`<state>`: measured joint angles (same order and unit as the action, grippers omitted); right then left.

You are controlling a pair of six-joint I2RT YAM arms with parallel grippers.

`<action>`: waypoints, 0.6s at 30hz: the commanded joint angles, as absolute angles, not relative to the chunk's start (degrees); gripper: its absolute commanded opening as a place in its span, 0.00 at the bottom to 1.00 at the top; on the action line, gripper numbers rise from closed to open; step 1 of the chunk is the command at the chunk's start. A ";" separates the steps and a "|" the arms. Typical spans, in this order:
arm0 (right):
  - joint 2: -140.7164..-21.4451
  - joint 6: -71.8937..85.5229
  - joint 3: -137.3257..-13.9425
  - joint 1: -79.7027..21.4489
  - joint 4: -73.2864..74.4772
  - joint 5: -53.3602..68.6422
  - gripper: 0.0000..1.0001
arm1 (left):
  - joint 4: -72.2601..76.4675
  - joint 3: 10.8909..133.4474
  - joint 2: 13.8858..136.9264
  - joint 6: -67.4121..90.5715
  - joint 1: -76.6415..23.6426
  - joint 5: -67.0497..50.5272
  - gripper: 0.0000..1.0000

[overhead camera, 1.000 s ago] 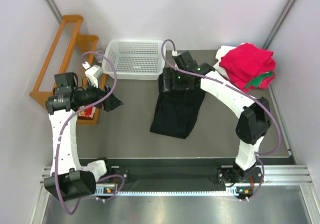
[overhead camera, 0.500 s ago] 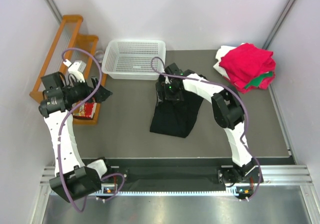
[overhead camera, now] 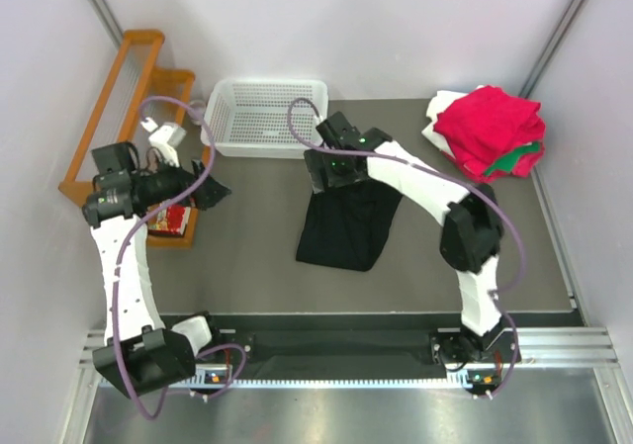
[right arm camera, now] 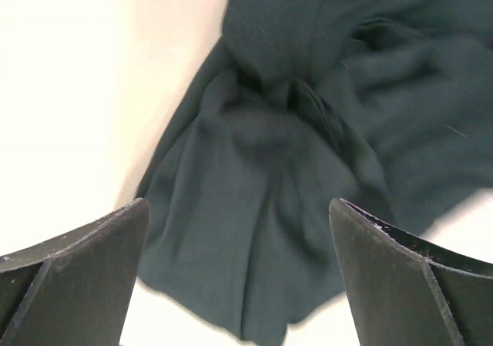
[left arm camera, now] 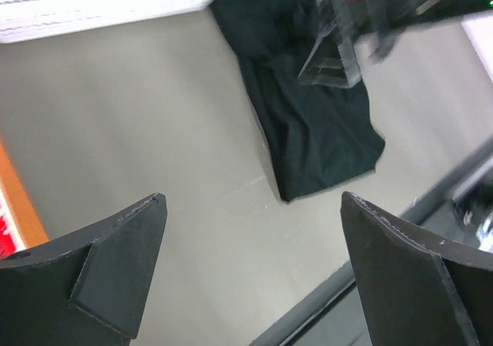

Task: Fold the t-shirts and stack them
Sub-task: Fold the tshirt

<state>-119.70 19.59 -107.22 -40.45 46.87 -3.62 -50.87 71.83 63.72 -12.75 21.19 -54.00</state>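
A black t-shirt (overhead camera: 346, 224) lies loosely bunched and lengthwise in the middle of the table, also visible in the left wrist view (left arm camera: 308, 122). My right gripper (overhead camera: 329, 177) hovers over its far end, open; dark creased cloth (right arm camera: 308, 146) lies below the spread fingers (right arm camera: 239, 277), with nothing between them. The left gripper (overhead camera: 213, 189) stands open to the left of the shirt, over bare table (left arm camera: 254, 261). At the back right, a folded red t-shirt (overhead camera: 490, 123) tops a stack with green (overhead camera: 522, 157) and white (overhead camera: 442, 108) ones.
A white perforated basket (overhead camera: 265, 116) stands at the back, just behind the black shirt's far end. An orange wooden rack (overhead camera: 119, 108) runs along the left wall, with a small red packet (overhead camera: 170, 219) at its foot. The arms' base rail (overhead camera: 346, 345) runs along the near edge.
My right gripper has shifted a little left over the shirt's far end, its arm swinging and its jaws widening slightly. The left gripper drew back left, then returned slightly. The shirt has barely moved.
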 commanded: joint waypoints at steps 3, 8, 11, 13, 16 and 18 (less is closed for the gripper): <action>-98.81 22.05 -97.14 -44.74 50.71 -18.98 1.00 | -57.65 72.16 65.30 -24.51 8.72 -49.23 0.99; -85.09 29.61 -75.96 -47.97 48.07 -16.96 1.00 | -55.83 67.68 68.02 -23.39 -1.65 -44.30 0.99; -80.87 34.35 -66.38 -50.78 47.55 -16.00 0.98 | -51.79 65.13 70.13 -21.54 -5.09 -42.98 0.99; -78.85 37.25 -60.68 -52.20 45.02 -14.08 0.97 | -49.32 63.82 71.71 -20.40 -6.32 -42.54 0.99; -78.57 39.63 -56.35 -53.26 42.81 -12.75 0.95 | -43.43 61.80 73.65 -18.02 -9.38 -41.40 0.99; -78.92 40.16 -55.29 -53.70 41.23 -12.57 0.93 | -40.36 61.09 75.40 -16.70 -11.24 -39.64 0.99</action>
